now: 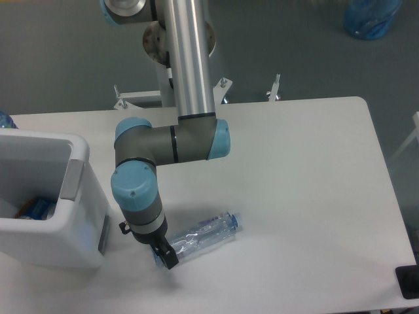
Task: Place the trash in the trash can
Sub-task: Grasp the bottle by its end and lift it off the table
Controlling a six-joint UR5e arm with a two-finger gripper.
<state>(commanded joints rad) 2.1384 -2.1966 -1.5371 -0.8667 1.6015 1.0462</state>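
The crushed clear plastic bottle (203,234) with a bluish label lies on its side on the white table, cap end pointing right. My gripper (167,256) points down at the bottle's left base end, its dark fingers low against it. The wrist hides the gap between the fingers, so the state does not show. The trash can (77,171), a white boxy bin with a grey side panel, stands at the left table edge, a short way left of the gripper. Something blue and orange (36,209) lies on its bottom.
A big blue water jug (372,16) stands on the floor at the far right. A black object (409,281) sits at the table's front right corner. A metal bracket (131,98) runs along the back edge behind the arm.
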